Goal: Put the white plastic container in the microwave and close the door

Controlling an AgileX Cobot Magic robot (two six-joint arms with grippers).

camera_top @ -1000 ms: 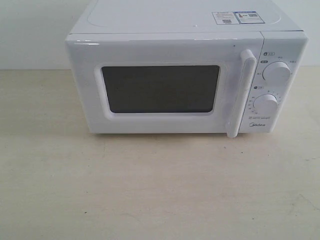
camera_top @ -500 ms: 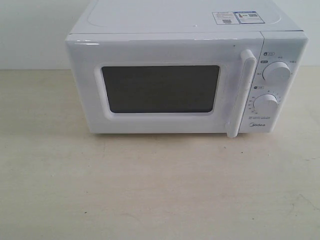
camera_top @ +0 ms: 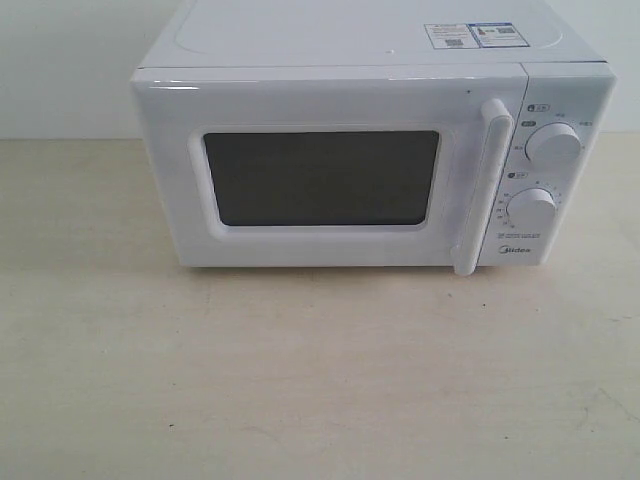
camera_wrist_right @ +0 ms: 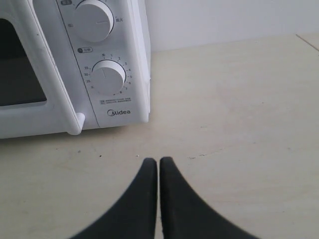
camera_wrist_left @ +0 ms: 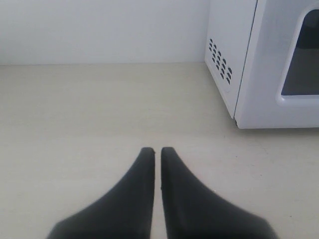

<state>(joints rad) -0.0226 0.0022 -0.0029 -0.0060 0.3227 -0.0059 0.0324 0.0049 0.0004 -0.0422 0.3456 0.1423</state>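
A: Anything moved since a second ago?
B: Nothing. microwave (camera_top: 350, 40) is in the same spot, door (camera_top: 320, 178) flush shut, handle (camera_top: 482, 185) beside the dials.
A: Text?
B: "Midea" logo (camera_wrist_right: 118, 112) under the lower dial (camera_wrist_right: 108, 77), with numbers ringing it. Stickers (camera_top: 472, 35) on the microwave's top are too small to read.
A: Grippers?
B: left gripper (camera_wrist_left: 157, 151) and right gripper (camera_wrist_right: 158, 162) are both pinched to a slit, holding nothing, off the microwave's front corners and not touching it.
A: white plastic container?
B: Not visible in any view. Open table (camera_top: 320, 380) in front of the microwave and on both sides.
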